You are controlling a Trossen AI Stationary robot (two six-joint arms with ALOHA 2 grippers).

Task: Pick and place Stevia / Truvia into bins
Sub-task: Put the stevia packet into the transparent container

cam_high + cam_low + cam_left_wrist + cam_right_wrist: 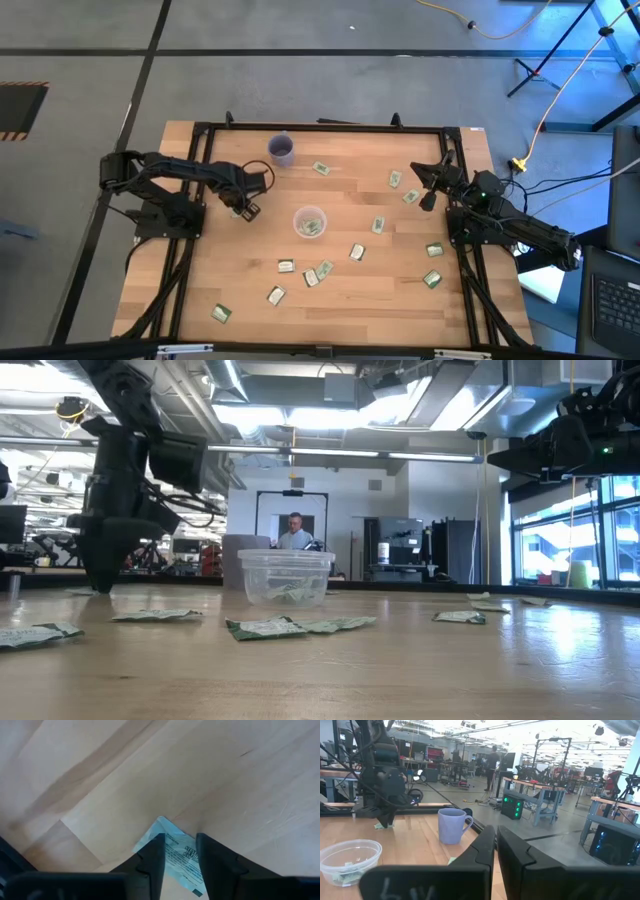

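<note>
My left jaws (179,851) stand slightly parted, tips down at the surface (150,775), a sachet (176,856) lying between them. Clear cup (309,222) sits well beside. My right jaws (496,845) hang nearly shut, empty.

Green-and-white sachets (356,252) scattered flat across the bench; a few crumpled inside the clear cup (309,222) (upright, mid-bench); one sachet (179,857) lying flat on the wood, well apart from the cup.

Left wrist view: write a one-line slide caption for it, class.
Left gripper poised low over a green-and-white sachet on the wooden table, its fingers apart.
</note>
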